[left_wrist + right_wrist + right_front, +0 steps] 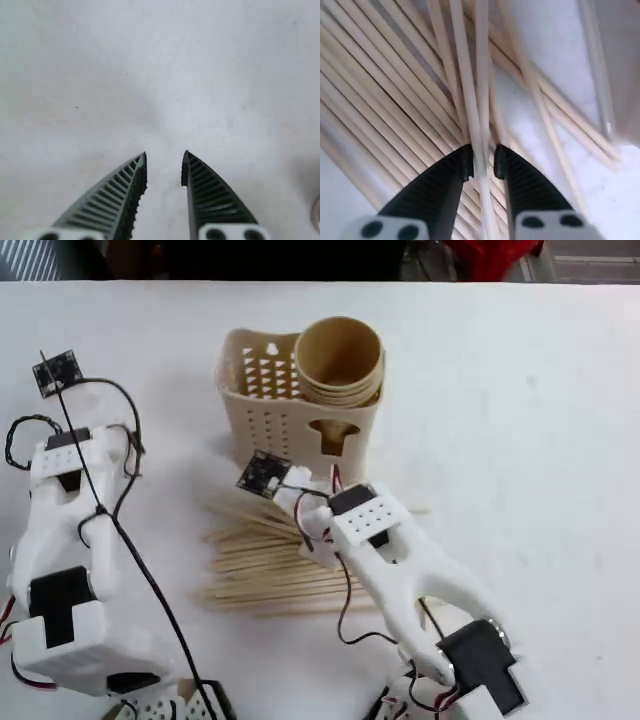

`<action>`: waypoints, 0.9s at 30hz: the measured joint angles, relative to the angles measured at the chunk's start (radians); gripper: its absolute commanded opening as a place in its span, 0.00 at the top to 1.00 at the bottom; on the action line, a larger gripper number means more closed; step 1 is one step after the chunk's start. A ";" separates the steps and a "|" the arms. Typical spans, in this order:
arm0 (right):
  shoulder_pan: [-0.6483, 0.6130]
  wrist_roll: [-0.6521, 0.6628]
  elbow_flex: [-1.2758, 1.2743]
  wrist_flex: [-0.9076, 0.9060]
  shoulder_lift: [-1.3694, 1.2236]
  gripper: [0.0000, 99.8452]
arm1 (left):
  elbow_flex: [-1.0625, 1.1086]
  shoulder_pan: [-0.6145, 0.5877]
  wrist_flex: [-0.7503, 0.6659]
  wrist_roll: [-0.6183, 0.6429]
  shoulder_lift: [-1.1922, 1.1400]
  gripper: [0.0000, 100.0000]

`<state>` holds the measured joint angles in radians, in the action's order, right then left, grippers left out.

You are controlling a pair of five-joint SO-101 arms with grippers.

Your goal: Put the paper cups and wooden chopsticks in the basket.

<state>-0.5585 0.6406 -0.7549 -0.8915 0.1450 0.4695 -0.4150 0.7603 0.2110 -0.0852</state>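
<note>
High view: white table [520, 390], dark bkgd [250, 255]

Cream basket [262, 410], its walls patterned with rows of small punched holes; tan-brown paper cups [340, 360]; pale, straw-coloured wooden chopsticks [260, 565], all against a plain white tabletop [520, 390]. The left arm [65, 540] and right arm [400, 560] are white with black motor blocks, and carry black cables [130, 550] and thin red wires [333, 478]. The jaws of the left gripper [164, 167] are dark grey-green and ribbed. Those of the right gripper [483, 162] are black and ribbed too.
</note>
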 measured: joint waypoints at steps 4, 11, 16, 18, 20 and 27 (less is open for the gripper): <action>0.002 0.002 -0.003 0.000 0.000 0.88 | 0.000 0.000 0.000 0.000 0.000 0.87; -0.037 0.002 -0.003 0.048 0.000 0.88 | 0.000 0.000 0.000 0.000 0.000 0.87; -0.092 0.002 -0.003 0.080 0.000 0.81 | 0.000 0.000 0.000 0.000 0.000 0.87; -0.091 0.002 -0.003 0.080 0.000 0.79 | 0.000 0.000 0.000 0.000 0.000 0.87; -0.089 0.002 -0.003 0.080 0.000 0.80 | 0.000 0.000 0.000 0.000 0.000 0.87; -0.089 0.002 -0.003 0.103 0.000 0.86 | 0.000 0.000 0.000 0.000 0.000 0.87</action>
<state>-0.6475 0.6421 -0.7580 -0.7887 0.1450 0.4695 -0.4150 0.7603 0.2110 -0.0852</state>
